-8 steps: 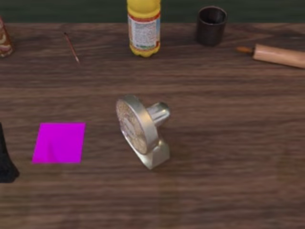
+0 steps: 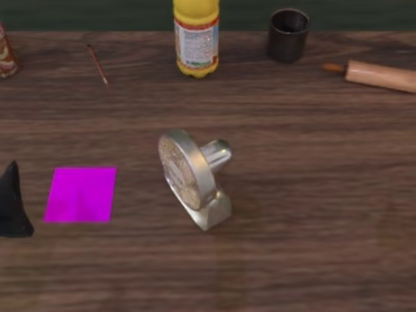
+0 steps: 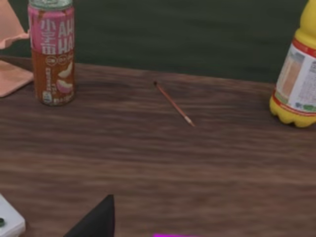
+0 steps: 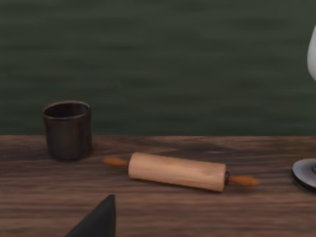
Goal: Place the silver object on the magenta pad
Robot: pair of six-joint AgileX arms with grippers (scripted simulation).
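The silver object (image 2: 192,179) stands near the middle of the table on its squared base, its speckled disc face turned toward the left and its knob pointing right. The magenta pad (image 2: 80,195) lies flat to its left, with bare wood between them. My left gripper (image 2: 12,205) shows as a dark wedge at the table's left edge, just left of the pad and touching nothing. In the left wrist view the left gripper (image 3: 96,222) sits low, with a sliver of the pad (image 3: 175,235) beside it. My right gripper (image 4: 96,222) appears only in its own wrist view, far from the silver object.
Along the back edge stand a yellow bottle (image 2: 195,36), a dark cup (image 2: 288,34) and a rolling pin (image 2: 377,75). A thin stick (image 2: 97,64) lies at the back left, near a drink can (image 3: 52,52).
My left gripper has crept a little rightward and toward the back at the table's left edge, closer to the pad. The silver object and the pad have not moved.
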